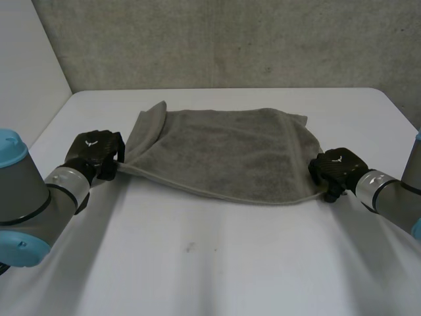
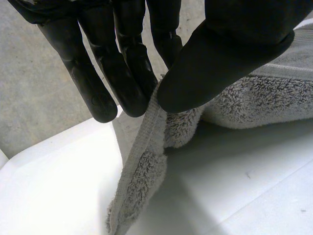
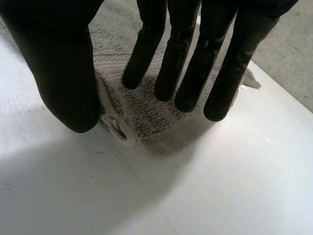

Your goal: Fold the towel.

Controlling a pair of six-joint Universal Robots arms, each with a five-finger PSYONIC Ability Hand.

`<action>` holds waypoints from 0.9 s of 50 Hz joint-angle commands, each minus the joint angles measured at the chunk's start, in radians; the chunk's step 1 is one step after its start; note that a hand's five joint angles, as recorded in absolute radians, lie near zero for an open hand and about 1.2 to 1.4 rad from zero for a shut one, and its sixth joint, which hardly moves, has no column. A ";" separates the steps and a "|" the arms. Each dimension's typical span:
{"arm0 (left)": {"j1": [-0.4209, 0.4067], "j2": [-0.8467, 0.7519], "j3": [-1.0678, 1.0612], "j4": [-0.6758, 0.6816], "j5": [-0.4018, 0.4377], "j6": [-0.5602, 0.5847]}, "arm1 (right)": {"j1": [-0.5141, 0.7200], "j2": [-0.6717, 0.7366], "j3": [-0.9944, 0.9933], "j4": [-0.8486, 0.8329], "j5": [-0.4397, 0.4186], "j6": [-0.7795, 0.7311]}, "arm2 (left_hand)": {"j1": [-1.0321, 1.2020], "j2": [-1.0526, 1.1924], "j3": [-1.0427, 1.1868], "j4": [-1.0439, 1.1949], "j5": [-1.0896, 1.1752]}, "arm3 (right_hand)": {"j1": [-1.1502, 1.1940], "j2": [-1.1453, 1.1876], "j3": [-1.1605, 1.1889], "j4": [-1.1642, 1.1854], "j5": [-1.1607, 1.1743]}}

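Note:
A grey towel [image 1: 230,151] lies spread on the white table [image 1: 217,263], its near edge stretched between my two hands. My left hand [image 1: 97,150] is at the near left corner. In the left wrist view its thumb [image 2: 230,54] and fingers pinch the towel's hem [image 2: 142,171], which hangs down from the grip, lifted off the table. My right hand [image 1: 337,168] is at the near right corner. There its straight fingers [image 3: 186,63] press on top of the bunched corner [image 3: 151,122] and the thumb closes against its side.
A grey wall runs behind the table's far edge. The towel's far left corner [image 1: 154,108] curls upward. Bare table lies in front of the towel and to both sides.

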 commanded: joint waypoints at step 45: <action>0.000 0.004 -0.007 -0.001 0.000 0.000 | -0.007 -0.019 0.014 -0.002 -0.001 0.004 | 0.224 0.177 0.179 0.179 0.187 | 0.061 0.209 0.217 0.216 0.608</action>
